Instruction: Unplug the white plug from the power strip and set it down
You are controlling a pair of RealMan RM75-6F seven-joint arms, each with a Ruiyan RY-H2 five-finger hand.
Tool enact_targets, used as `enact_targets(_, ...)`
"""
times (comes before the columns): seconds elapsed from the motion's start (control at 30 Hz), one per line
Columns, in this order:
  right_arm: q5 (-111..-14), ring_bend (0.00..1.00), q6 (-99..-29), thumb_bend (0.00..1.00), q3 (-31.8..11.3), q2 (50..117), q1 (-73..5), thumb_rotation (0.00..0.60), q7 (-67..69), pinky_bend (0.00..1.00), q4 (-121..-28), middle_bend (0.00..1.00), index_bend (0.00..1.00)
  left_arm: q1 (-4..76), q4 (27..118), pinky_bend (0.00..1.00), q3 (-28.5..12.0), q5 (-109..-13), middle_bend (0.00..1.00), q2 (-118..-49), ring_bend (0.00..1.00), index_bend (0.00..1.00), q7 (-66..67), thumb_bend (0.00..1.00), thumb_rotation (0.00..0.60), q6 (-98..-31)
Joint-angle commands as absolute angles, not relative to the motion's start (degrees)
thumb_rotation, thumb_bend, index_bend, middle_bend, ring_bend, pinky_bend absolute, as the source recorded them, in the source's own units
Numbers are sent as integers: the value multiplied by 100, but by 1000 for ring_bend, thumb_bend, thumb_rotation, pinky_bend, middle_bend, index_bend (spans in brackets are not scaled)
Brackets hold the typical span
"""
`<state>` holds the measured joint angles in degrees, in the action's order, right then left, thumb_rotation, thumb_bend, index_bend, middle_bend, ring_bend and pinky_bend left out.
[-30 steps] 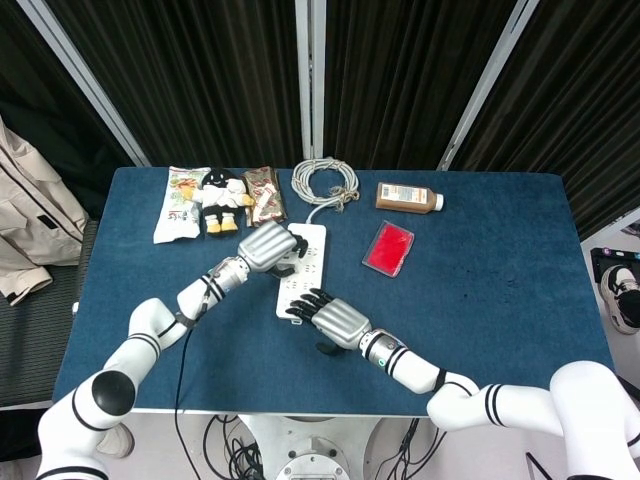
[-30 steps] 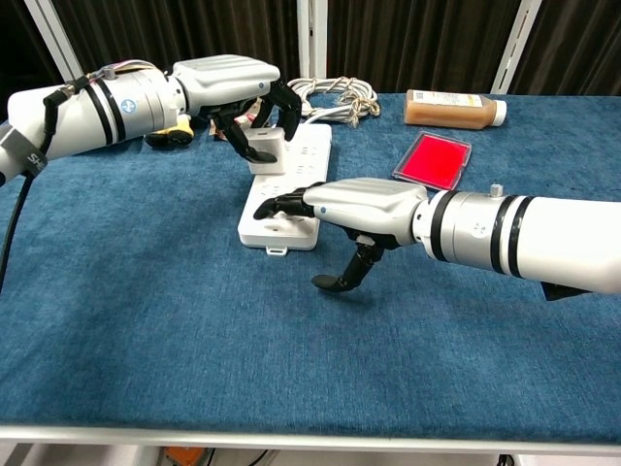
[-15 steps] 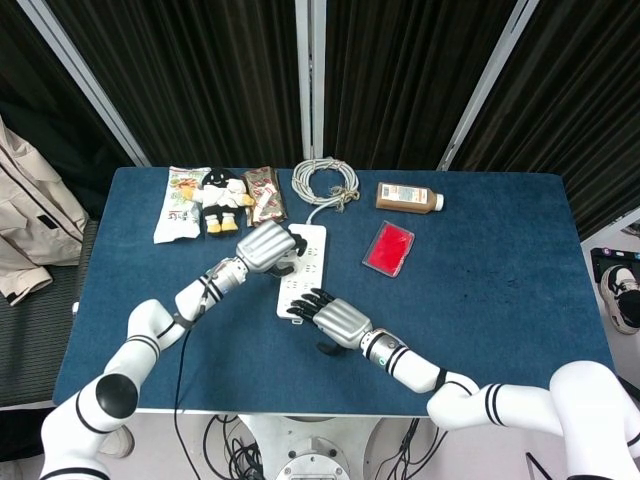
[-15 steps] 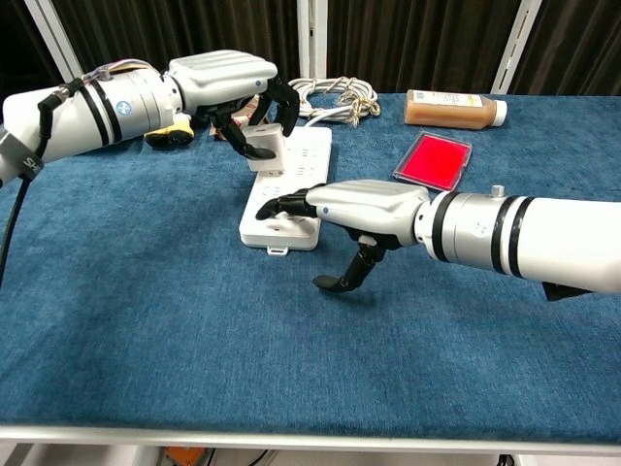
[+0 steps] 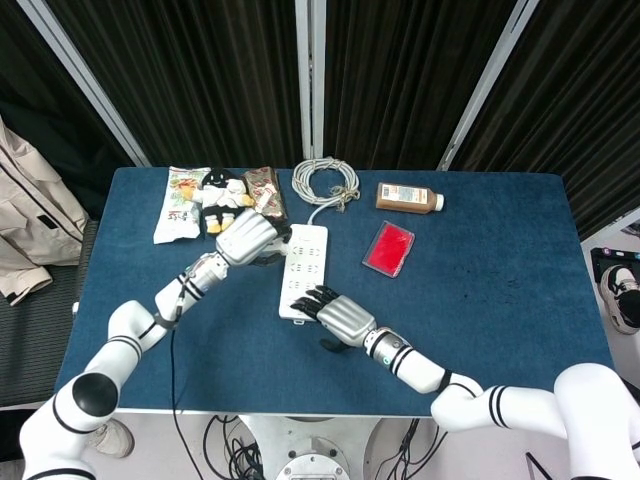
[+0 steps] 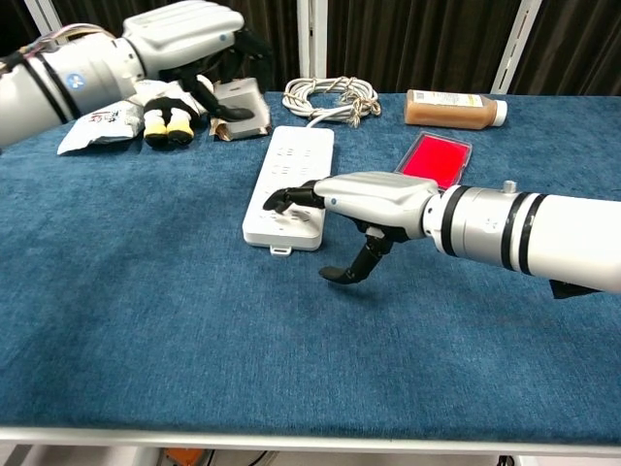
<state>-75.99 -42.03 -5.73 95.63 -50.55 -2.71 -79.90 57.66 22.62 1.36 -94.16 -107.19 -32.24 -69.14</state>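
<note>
left hand [image 6: 194,34] clamped around the white plug [image 6: 240,100], held clear of the power strip [image 6: 291,175].
right hand [image 6: 364,199] presses its fingertips on the strip's near end, holding nothing, on the blue tabletop [image 6: 146,291].

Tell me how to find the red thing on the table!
Look at the blue table, on the side right of the long white power strip. The red thing lies flat just in front of the brown bottle. It is the only bright red item there.
</note>
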Motion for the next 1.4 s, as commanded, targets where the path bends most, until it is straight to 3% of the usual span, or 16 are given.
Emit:
enact_targets(0.03,-7802,0,-4451,305,-559,9427,-4952,600,-194,29,-8123,155,97,5476,2658,744,208,-9340,720,-10432,643,640,-2963,439,600,-6802)
enact_targets(0.27,-8227,0,-5094,305,-464,8838,-4658,600,-187,29,-8725,156,97,5123,3812,543,338,-9138,526,-9908,413,474,-2270,381,600,-6141)
enact_targets(0.37,-8326,0,-5430,304,-442,8440,-4464,600,-269,29,-9060,156,96,4991,4429,354,258,-8999,342,-9664,229,268,-1970,219,600,-6124)
enact_targets(0.43,-8349,0,-5665,297,-434,8135,-4307,600,-338,29,-9276,156,96,4853,4845,281,174,-8908,269,-9495,165,177,-1803,133,600,-6282)
enact_targets(0.67,-8274,0,-6354,237,-317,7066,-3662,600,-314,29,-9765,151,94,4054,6115,199,-59,-8567,245,-8678,139,139,-1430,82,600,-7234)
enact_targets(0.97,-8430,0,-7444,261,-60,6090,-2643,600,271,26,-9878,138,42,2541,7549,165,-103,-7537,244,-7299,139,139,-621,80,600,-8152)
enact_targets(1.2,-8720,0,-8310,264,187,5860,-1850,600,479,27,-9823,134,35,1500,8370,126,85,-7299,234,-6758,139,139,-122,80,600,-8997)
enact_targets(1.4,-8881,0,-8796,266,343,5967,-1314,600,435,27,-9817,133,34,945,8928,125,252,-7443,229,-6687,139,139,171,81,600,-9412)
